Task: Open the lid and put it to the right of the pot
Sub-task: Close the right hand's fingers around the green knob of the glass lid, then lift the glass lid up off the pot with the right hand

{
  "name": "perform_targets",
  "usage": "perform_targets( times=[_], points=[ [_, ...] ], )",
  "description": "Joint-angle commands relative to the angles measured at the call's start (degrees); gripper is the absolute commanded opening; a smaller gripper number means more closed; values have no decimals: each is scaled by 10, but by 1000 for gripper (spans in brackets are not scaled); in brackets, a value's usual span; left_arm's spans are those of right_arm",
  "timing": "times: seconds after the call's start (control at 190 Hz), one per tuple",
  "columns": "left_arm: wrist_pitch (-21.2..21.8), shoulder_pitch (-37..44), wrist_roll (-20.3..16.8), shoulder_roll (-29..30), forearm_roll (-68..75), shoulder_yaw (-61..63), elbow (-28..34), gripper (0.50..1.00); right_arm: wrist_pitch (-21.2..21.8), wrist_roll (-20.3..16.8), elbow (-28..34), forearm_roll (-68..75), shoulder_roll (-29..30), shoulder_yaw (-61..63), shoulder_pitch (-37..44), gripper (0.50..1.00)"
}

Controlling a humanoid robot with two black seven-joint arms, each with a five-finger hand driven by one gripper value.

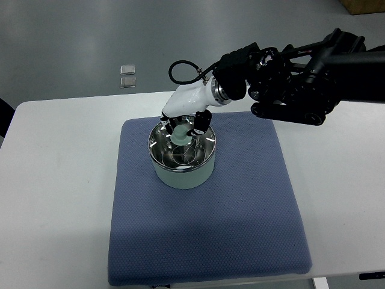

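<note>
A pale green pot [182, 174] stands on the blue mat [240, 211], left of the mat's middle. Its shiny lid [180, 155] sits flat on the rim, with a pale green knob [180, 138] at the centre. My right hand [182, 126] reaches in from the upper right on a white wrist and black arm. Its dark fingertips [198, 124] curl down on either side of the knob, closed around it. The lid looks level and still on the pot.
The mat lies on a white table [54, 180]. To the right of the pot is bare mat [258, 168]. Two small shiny squares [127, 76] lie on the grey floor beyond the table's far edge.
</note>
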Motion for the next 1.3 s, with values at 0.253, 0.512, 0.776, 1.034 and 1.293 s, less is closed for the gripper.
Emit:
perform_targets(
  times=[0.253,0.512,0.776,1.034,1.293],
  points=[
    [-1,0,0,0,0,0,0,1000,-4,0,3,3,-5,1,-1,625],
    [0,0,0,0,0,0,0,1000,-3,1,5,2,-6,0,-3,629],
    [0,0,0,0,0,0,0,1000,-3,1,5,2,-5,1,-11,637],
    [0,0,0,0,0,0,0,1000,-1,2,6,2,-6,1,-10,613],
    [0,0,0,0,0,0,0,1000,0,3,6,1,-6,1,-10,500]
  ],
)
